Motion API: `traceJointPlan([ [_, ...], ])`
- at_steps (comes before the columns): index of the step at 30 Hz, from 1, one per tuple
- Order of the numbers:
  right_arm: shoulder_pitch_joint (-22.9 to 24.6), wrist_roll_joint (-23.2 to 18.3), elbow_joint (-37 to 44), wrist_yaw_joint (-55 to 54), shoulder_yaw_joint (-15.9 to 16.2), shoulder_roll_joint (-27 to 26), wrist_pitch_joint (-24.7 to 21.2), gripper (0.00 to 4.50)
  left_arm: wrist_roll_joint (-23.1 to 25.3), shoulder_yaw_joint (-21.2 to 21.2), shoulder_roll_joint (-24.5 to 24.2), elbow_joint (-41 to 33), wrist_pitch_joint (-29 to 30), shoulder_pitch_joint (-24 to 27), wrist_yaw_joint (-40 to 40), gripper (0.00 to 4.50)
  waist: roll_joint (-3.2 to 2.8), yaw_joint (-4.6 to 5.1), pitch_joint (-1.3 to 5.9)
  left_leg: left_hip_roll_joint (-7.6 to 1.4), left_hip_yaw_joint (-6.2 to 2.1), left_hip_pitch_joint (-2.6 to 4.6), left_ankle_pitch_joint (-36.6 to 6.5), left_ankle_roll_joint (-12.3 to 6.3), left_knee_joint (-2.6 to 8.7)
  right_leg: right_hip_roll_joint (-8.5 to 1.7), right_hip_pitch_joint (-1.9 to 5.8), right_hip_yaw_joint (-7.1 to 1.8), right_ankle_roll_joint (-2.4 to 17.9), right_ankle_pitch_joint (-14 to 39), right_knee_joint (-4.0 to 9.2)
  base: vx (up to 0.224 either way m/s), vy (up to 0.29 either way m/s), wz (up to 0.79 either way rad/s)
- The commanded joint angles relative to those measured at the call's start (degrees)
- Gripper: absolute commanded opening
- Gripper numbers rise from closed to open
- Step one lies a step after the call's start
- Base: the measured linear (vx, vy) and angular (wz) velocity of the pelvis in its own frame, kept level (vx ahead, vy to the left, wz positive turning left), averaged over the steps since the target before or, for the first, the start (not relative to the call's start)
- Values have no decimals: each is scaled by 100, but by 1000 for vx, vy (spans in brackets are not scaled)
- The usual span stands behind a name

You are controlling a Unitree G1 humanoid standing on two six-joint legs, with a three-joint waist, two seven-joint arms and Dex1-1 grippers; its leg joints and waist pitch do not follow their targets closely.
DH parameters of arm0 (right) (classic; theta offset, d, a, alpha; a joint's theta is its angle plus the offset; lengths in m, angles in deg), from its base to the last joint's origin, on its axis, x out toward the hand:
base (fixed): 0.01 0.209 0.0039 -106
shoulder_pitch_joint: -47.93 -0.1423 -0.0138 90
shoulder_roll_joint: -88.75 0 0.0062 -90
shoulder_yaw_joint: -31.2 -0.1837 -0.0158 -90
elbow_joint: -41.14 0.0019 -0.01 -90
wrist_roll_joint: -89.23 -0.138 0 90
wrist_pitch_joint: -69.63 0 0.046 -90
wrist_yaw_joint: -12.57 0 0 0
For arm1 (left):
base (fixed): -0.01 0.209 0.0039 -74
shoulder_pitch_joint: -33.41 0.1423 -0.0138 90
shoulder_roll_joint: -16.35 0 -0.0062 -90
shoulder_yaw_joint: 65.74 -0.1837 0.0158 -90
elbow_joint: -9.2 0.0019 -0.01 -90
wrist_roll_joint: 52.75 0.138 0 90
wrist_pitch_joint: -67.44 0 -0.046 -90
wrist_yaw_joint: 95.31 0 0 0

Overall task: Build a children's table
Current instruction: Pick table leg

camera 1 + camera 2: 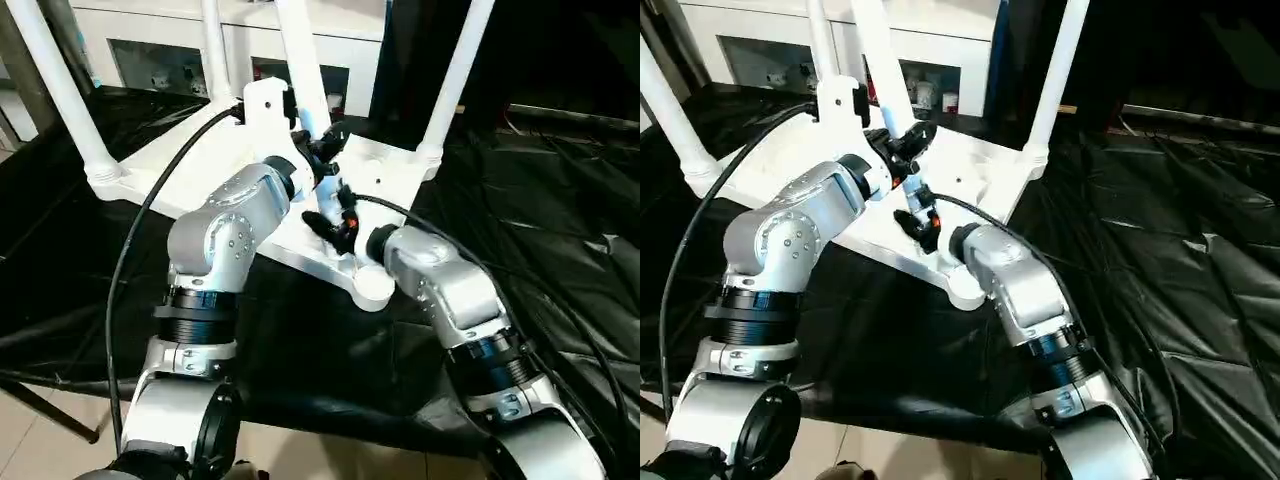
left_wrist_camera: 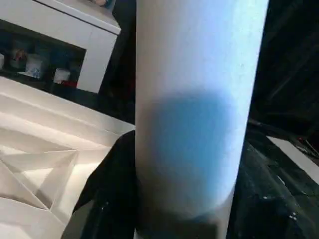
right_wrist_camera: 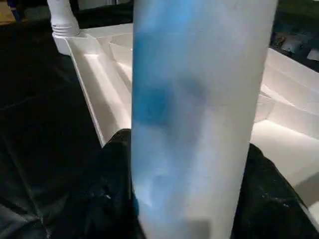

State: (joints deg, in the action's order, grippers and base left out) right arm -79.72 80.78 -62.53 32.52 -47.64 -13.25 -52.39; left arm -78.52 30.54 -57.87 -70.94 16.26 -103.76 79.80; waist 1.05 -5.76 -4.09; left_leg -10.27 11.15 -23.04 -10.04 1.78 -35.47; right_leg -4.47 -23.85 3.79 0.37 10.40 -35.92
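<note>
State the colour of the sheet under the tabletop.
Black, glossy sheet; best in the left eye view.

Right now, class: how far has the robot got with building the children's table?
Done: three legs, such as the far-right one, stand in corner sockets of the upturned tabletop. In hand: the left gripper and right gripper both clasp the fourth leg above the tabletop. Left: the near corner socket looks empty, so that leg still needs seating.

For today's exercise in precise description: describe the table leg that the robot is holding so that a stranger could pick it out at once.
Find the upside-down white tabletop on the black sheet. Three legs stand in its corner sockets; a fourth leg rises near its middle. Unlike the others, it sits in no socket, and the left claw and right claw grip it.
</note>
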Motion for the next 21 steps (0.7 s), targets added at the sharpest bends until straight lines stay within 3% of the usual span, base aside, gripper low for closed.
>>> traceJointPlan([
  [1, 46, -67, 82, 199, 58, 10, 15, 211, 154, -69, -44, -164, -200, -132, 3, 223, 28, 5, 466, -269, -153, 162, -913, 275, 460, -398, 316, -294, 846, 792, 405, 0, 0, 0],
  [2, 65, -132, 117, 286, 39, 17, 54, 210, 87, -38, -37, -162, -181, -132, -62, 244, 23, 4, 467, -269, -153, 160, -933, 266, 463, -399, 318, -293, 842, 810, 411, 0, 0, 0],
  [3, 158, -476, 312, 754, -80, 78, 195, 209, -163, 73, -55, -206, -98, -116, -337, 258, 23, 2, 466, -264, -148, 161, -972, 234, 457, -402, 327, -294, 856, 809, 413, 0, 0, 0],
  [5, 243, -757, 500, 1205, -166, 169, 298, 208, -347, 177, -83, -235, -57, -106, -521, 264, 15, -21, 471, -281, -156, 163, -977, 175, 450, -411, 341, -293, 891, 714, 398, 0, 0, 0],
  [6, 329, -995, 657, 1641, -215, 297, 349, 205, -610, 290, -133, -268, 21, -84, -805, 286, 21, -28, 468, -274, -146, 154, -897, 104, 445, -411, 351, -289, 993, 601, 399, 0, 0, 0],
  [8, 385, -1143, 759, 1922, -243, 384, 376, 204, -800, 368, -162, -289, 76, -70, -999, 293, -1, -41, 471, -278, -147, 162, -901, 105, 436, -410, 342, -288, 1024, 598, 386, 0, 0, 0],
  [9, 535, -1612, 958, 2651, -398, 573, 345, 203, -1413, 549, -278, -392, 392, 14, -1656, 296, -14, -43, 473, -269, -142, 167, -915, 71, 430, -409, 348, -282, 1114, 619, 382, 0, 0, 0],
  [11, 660, -2096, 1165, 3372, -542, 860, 44, 202, -2147, 645, -461, -604, 930, 173, -2479, 296, -2, -83, 472, -277, -137, 163, -910, 5, 420, -417, 356, -285, 1225, 646, 369, 0, 0, 0],
  [13, 701, -2369, 1195, 3728, -677, 963, -76, 202, -2393, 574, -583, -765, 1108, 288, -2951, 296, -8, -79, 465, -287, -133, 155, -855, -76, 421, -394, 334, -278, 1326, 581, 362, 0, 0, 0],
  [14, 701, -2369, 1195, 3728, -677, 963, -76, 201, -2393, 574, -583, -765, 1108, 288, -2951, 296, -35, -69, 460, -284, -130, 167, -968, -73, 426, -390, 328, -275, 1332, 708, 385, 0, 0, 0],
  [18, 757, -2623, 1180, 4409, -650, 1302, -197, 201, -2704, 128, -852, -1135, 1476, 553, -3801, 296, -36, -75, 432, -297, -156, 199, -1314, 104, 466, -409, 325, -275, 1138, 1450, 458, 0, 0, 0],
  [21, 816, -2728, 1245, 4613, -573, 1414, -281, 200, -2748, -103, -928, -1305, 1515, 675, -4050, 279, -61, -69, 417, -304, -170, 209, -1479, 206, 489, -413, 311, -283, 1036, 1690, 482, 0, 0, 0],
])
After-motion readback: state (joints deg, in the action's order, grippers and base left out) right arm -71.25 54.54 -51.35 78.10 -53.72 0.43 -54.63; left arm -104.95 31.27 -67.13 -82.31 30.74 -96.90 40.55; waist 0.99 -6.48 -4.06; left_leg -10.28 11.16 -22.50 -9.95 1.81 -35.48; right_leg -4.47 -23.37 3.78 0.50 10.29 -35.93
